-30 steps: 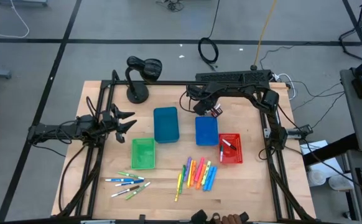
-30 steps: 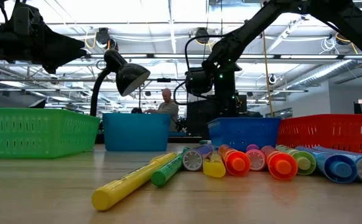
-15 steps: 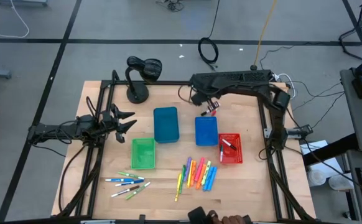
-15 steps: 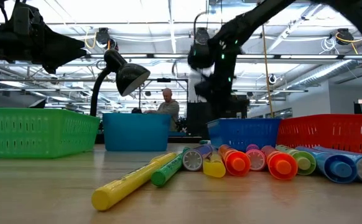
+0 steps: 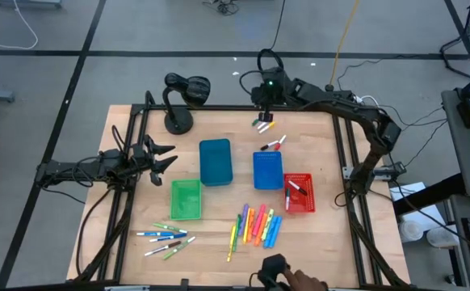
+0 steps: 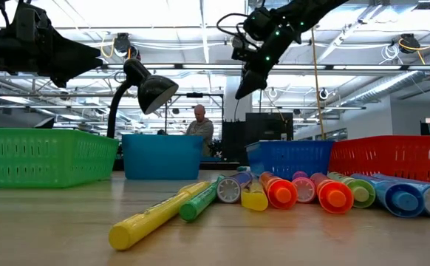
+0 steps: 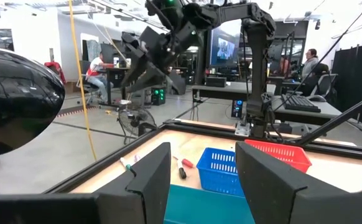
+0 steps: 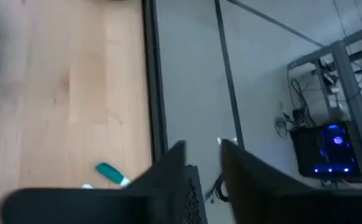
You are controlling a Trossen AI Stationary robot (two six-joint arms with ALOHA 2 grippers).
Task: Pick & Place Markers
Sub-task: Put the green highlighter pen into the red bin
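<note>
Neon markers (image 5: 258, 226) lie in a row near the table's near edge, shown close in the low view (image 6: 304, 191). White-bodied markers (image 5: 166, 237) lie to their left. More markers rest in the red bin (image 5: 298, 194). Two small groups lie beyond the small blue bin, one (image 5: 273, 144) just behind it and one (image 5: 263, 125) near the far edge. My right gripper (image 5: 261, 107) hangs open high over the far edge (image 6: 244, 85), holding nothing; a green-capped marker (image 8: 109, 173) shows below it. My left gripper (image 5: 166, 158) waits open at the table's left (image 7: 203, 155).
A green bin (image 5: 185, 199), a large blue bin (image 5: 216, 162) and a small blue bin (image 5: 268, 170) stand mid-table. A black desk lamp (image 5: 178, 97) stands at the far left corner. A person's hand (image 5: 291, 280) shows at the near edge. A person sits in the room behind (image 6: 199, 125).
My right gripper has risen from just behind the small blue bin and swung toward the far edge. Markers now show on the table where it was. The hand has shifted at the near edge.
</note>
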